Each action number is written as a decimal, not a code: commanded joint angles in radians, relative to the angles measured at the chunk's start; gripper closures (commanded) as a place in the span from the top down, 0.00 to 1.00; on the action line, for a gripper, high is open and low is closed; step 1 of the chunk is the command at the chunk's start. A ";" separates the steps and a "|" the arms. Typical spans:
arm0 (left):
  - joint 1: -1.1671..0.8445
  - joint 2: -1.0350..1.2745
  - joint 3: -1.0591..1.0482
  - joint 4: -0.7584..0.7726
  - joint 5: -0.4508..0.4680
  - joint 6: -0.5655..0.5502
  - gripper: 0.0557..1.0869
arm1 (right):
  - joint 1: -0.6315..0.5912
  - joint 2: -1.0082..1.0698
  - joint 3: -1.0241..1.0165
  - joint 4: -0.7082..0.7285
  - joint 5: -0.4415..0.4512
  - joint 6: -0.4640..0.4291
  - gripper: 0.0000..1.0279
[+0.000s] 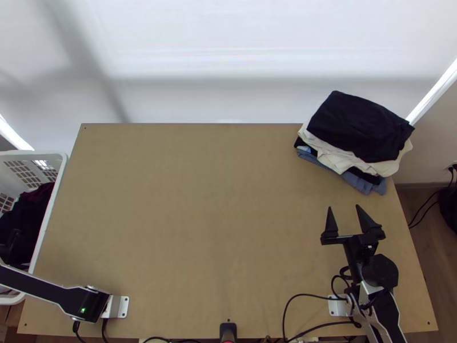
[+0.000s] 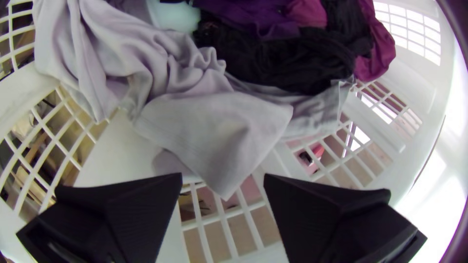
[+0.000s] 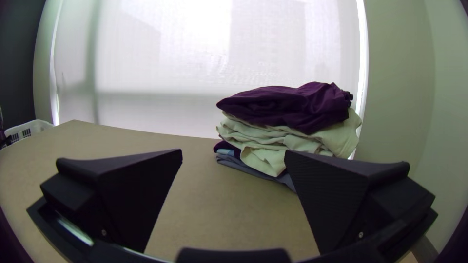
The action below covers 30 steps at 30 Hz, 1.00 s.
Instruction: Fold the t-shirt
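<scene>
In the top view my left gripper is at the laundry basket by the left edge. In the left wrist view this gripper is open over the basket, its fingers apart with nothing between them. Pale grey cloth lies bunched there, one corner hanging towards the fingers; whether it is a t-shirt I cannot tell. Dark and purple clothes lie beside it. My right gripper stands open and empty over the table's right side, short of the stacked clothes; the right wrist view has the gripper with its fingers spread.
A stack of folded clothes sits at the table's back right corner, dark on top, cream and blue below. The white basket stands against the left edge. Black cables run along the near edge.
</scene>
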 commanded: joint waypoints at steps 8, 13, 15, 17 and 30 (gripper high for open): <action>0.003 0.034 -0.042 0.118 -0.009 0.075 0.03 | -0.001 -0.004 -0.022 0.017 0.008 -0.010 0.96; 0.008 0.020 0.016 0.072 0.015 0.072 0.03 | -0.001 -0.004 -0.022 0.017 0.008 -0.010 0.96; 0.011 -0.026 0.042 0.069 0.038 0.069 0.03 | -0.001 -0.004 -0.022 0.017 0.008 -0.010 0.96; 0.011 -0.087 0.079 0.069 0.069 0.069 0.03 | -0.001 -0.004 -0.020 0.017 0.008 -0.012 0.96; 0.019 -0.359 0.341 0.194 0.239 0.003 0.03 | -0.001 -0.004 -0.020 0.017 0.008 -0.010 0.96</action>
